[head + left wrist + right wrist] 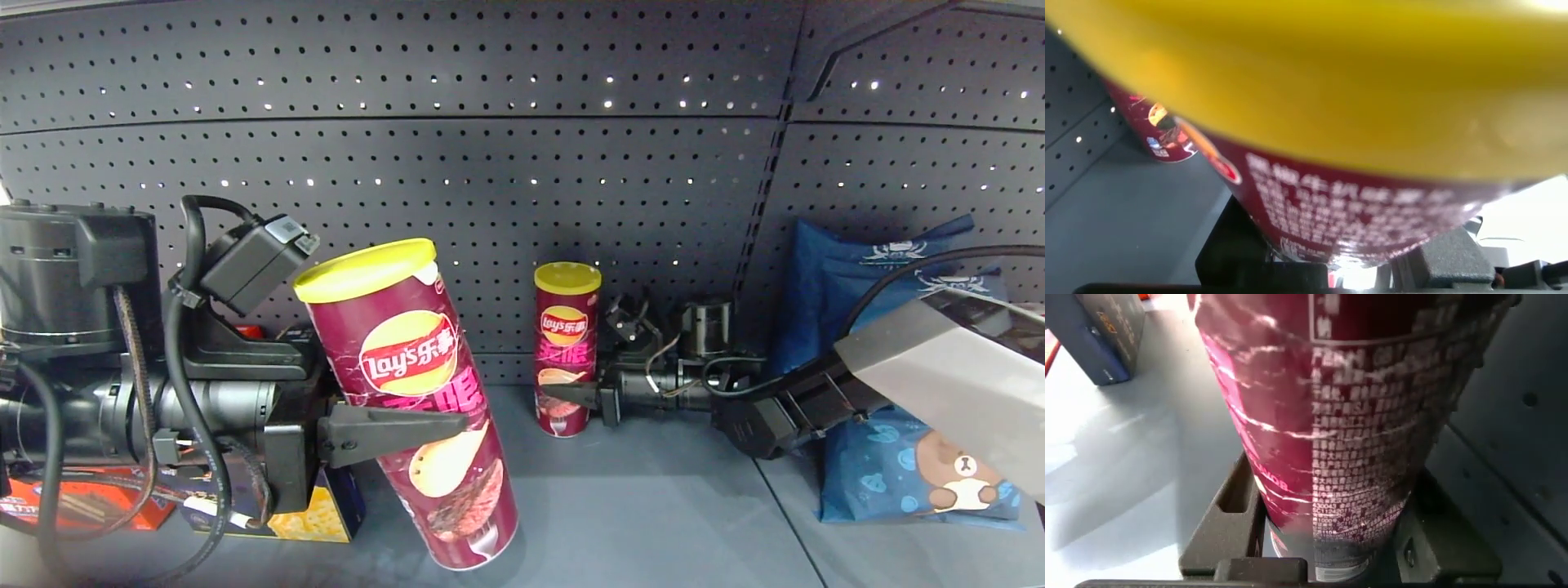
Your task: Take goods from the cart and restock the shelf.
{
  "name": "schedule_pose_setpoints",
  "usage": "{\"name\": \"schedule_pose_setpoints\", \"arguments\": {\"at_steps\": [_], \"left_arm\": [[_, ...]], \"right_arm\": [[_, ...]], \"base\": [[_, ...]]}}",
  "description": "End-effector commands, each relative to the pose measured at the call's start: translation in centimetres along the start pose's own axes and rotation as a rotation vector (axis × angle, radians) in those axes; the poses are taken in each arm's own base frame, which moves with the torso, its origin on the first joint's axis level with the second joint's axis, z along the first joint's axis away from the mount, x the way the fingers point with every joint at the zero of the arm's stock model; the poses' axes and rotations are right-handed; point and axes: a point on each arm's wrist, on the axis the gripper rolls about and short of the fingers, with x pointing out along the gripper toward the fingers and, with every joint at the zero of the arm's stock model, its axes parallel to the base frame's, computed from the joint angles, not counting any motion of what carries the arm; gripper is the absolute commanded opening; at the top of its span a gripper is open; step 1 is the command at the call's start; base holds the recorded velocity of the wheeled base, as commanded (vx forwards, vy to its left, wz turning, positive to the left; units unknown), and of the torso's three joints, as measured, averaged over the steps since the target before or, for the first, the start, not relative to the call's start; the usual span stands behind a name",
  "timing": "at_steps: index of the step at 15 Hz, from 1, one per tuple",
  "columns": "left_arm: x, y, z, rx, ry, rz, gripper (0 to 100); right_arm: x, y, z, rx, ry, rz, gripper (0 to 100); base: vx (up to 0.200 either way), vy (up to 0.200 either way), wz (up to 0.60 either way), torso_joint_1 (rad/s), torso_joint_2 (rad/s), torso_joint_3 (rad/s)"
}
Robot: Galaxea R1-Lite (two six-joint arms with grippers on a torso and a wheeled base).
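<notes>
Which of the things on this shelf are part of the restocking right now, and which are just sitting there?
In the job: tilted chip can in the left gripper; upright chip can in the right gripper; shelf.
Lying about: blue bags; orange box; blue and yellow box.

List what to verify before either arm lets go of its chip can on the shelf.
1. Left jaws shut on the near can: ok.
2. Near can upright: not ok, it leans toward the robot's left.
3. Near can's base resting on the shelf: cannot tell.
4. Right jaws shut on the far can: ok.
5. Far can upright: ok.
6. The two cans apart from each other: ok.
</notes>
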Motion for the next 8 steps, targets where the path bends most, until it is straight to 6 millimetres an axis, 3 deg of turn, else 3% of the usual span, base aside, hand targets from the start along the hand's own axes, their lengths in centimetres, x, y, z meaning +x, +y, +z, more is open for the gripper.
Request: {"name": "schedule_pose_setpoints", "arguments": {"at_steps": [1, 3, 4, 8], "left_arm": [[-0.2, 0.2, -0.1, -0.004, -0.001, 0.012, 0], [-0.3, 0.2, -0.1, -0.003, -0.001, 0.016, 0], [-0.5, 0.2, -0.1, -0.001, -0.005, 0.022, 0], [-0.6, 0.1, -0.1, 0.000, -0.006, 0.022, 0]], "right_arm": [[-0.6, 0.8, 1.0, -0.009, -0.008, 0.004, 0], [-1.1, 1.4, 1.2, -0.007, -0.003, 0.008, 0], [-2.3, 2.3, 2.0, -0.006, -0.003, 0.005, 0], [-4.0, 3.7, 1.4, -0.022, -0.010, -0.038, 0]], "base": [[0.000, 0.000, 0.00, 0.000, 0.00, 0.000], [0.000, 0.000, 0.00, 0.000, 0.00, 0.000], [0.000, 0.000, 0.00, 0.000, 0.00, 0.000], [0.000, 0.000, 0.00, 0.000, 0.00, 0.000]]}}
